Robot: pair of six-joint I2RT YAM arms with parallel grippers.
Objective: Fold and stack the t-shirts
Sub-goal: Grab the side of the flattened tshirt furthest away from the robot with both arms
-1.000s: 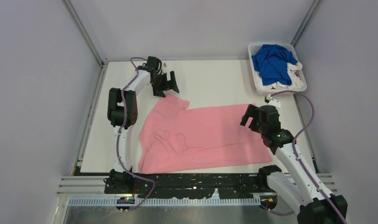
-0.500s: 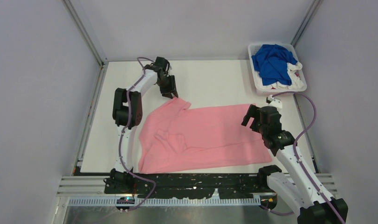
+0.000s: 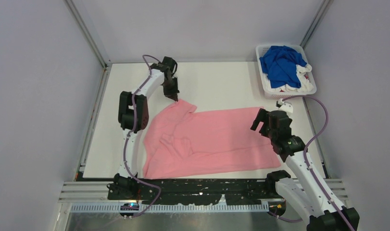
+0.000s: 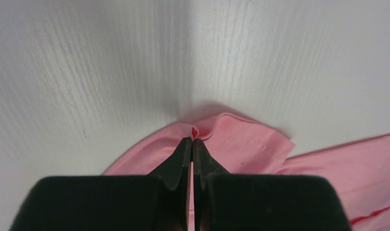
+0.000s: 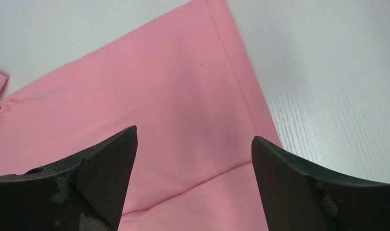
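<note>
A light pink t-shirt (image 3: 212, 139) lies spread across the white table, with a rumpled fold near its left side. My left gripper (image 3: 175, 97) is down at the shirt's far left corner, shut on a pinch of the pink sleeve edge (image 4: 195, 131). My right gripper (image 3: 260, 120) hovers open over the shirt's right hem (image 5: 231, 53), nothing between its fingers (image 5: 111, 163). A royal blue t-shirt (image 3: 281, 62) lies heaped on white ones (image 3: 303, 84) in the basket.
The white slatted basket (image 3: 263, 82) stands at the far right corner of the table. Grey walls and metal posts close in the table on the left, back and right. A black rail (image 3: 197, 187) runs along the near edge.
My left gripper shifted slightly at the far left sleeve corner and closed on the cloth. The right arm barely moved.
</note>
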